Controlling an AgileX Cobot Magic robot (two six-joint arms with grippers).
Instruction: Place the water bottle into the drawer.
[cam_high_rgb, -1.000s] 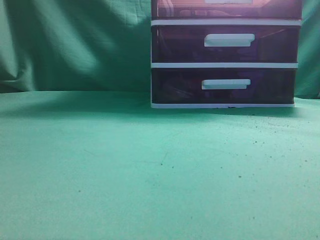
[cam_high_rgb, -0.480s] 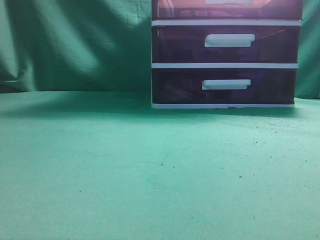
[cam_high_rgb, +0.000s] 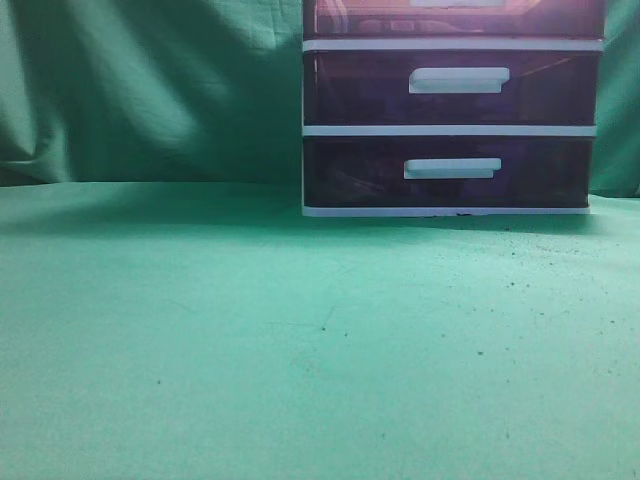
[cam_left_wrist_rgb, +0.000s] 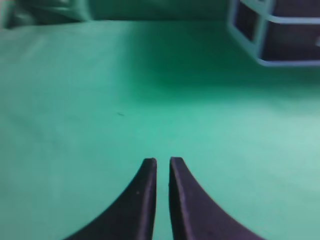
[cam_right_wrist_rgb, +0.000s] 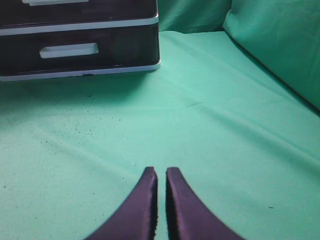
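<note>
Green cloth covers the whole table and hangs as a backdrop behind a white-framed plastic drawer unit, which stands at the far right of the cloth in the exterior view. The drawer, the uppermost one showing, is dark translucent purple-brown plastic and is cut off by the top edge; pale shapes glint through its front, but whether they are the small clear plastic water bottle cannot be told. Below it sit two like drawers, each with a white bar handle.

Neither arm appears beside the unit in the exterior view. The left gripper hangs over bare cloth, well to the left of the unit, its black fingers nearly touching with nothing between them. The right gripper hangs in front of the unit's right corner, likewise pinched together and holding nothing.
</note>
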